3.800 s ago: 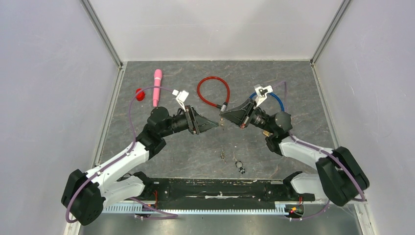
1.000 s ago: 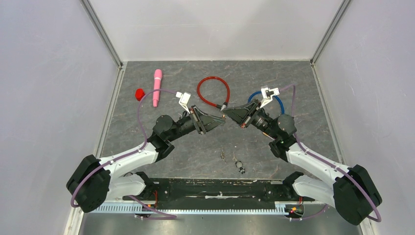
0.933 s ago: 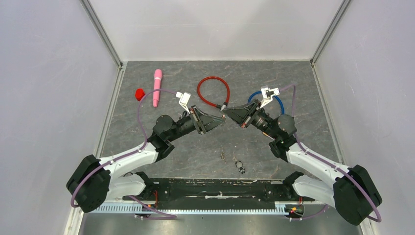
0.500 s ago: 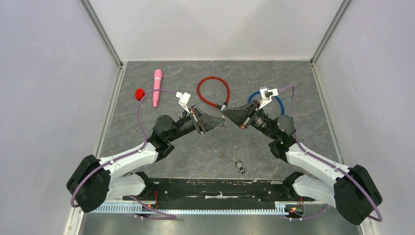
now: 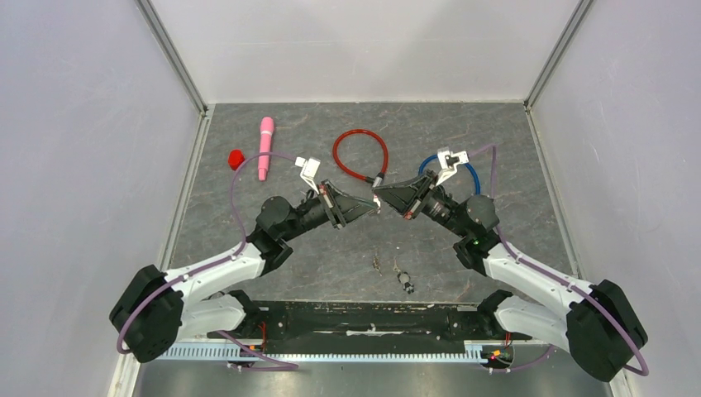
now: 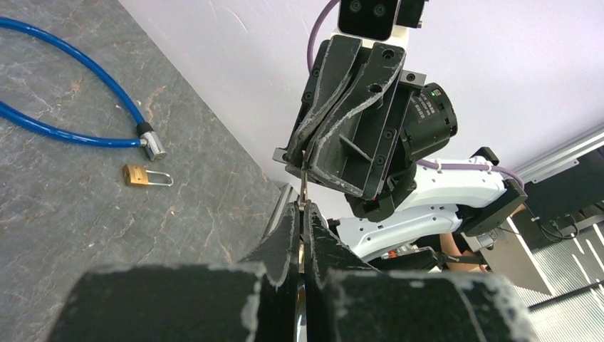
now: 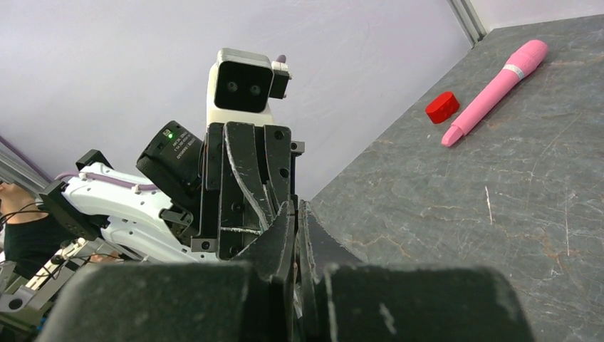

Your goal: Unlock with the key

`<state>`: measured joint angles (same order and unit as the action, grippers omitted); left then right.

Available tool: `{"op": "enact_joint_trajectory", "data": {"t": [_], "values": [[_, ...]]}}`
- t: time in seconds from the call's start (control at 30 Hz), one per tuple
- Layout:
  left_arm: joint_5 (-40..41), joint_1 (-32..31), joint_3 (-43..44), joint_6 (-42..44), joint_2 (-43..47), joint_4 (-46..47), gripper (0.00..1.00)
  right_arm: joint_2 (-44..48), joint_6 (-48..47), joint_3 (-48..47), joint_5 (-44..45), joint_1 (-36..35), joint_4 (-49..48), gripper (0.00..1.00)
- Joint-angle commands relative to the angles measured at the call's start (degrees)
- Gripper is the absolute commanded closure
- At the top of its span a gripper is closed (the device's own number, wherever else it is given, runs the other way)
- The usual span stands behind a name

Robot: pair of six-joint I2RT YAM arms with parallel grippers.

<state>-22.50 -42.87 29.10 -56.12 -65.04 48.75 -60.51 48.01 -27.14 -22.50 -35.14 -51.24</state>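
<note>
My two grippers meet tip to tip above the middle of the table. A thin metal key [image 6: 303,187] bridges the short gap between them. My left gripper [image 6: 303,210] is shut on its near end, and my right gripper [image 6: 303,165] pinches its far end, jaws almost together. In the top view the left gripper [image 5: 370,205] and the right gripper [image 5: 379,198] nearly touch, and the key is too small to make out there. A small brass padlock [image 6: 146,175] lies on the table beside the end of the blue cable lock [image 6: 68,89].
A red cable lock [image 5: 360,155] lies behind the grippers and the blue cable lock [image 5: 471,172] at the right rear. A pink toy microphone and a small red object [image 5: 236,157] lie at the left rear. Small keys [image 5: 377,265] and a ring [image 5: 405,281] lie near the front.
The arms were already almost tip to tip. Over the last second the left jaws shut on the key, and both grippers drifted slightly left.
</note>
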Motion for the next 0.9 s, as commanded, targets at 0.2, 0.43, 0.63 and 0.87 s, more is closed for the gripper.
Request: {"op": "enact_joint_trajectory", "data": {"t": [0.2, 0.43, 0.63, 0.87], "values": [[3.9, 1.8, -1.8, 6.3, 9.5, -19.6, 0.98, 3.1, -16.0, -5.9, 8.1, -0.1, 19.5, 0.39], [-8.7, 15.9, -5.4, 3.9, 12.3, -27.2, 0.98, -1.8, -21.2, -11.1, 14.6, 2.5, 32.4, 0.02], [-20.2, 27.2, -1.9, 9.0, 9.8, -40.3, 0.98, -16.3, -24.6, -24.2, 14.8, 7.0, 46.8, 0.04], [-24.4, 32.5, 6.7, 23.1, 1.7, -60.3, 0.98, -35.3, -22.8, -43.7, 29.8, 7.1, 65.5, 0.14]]}}
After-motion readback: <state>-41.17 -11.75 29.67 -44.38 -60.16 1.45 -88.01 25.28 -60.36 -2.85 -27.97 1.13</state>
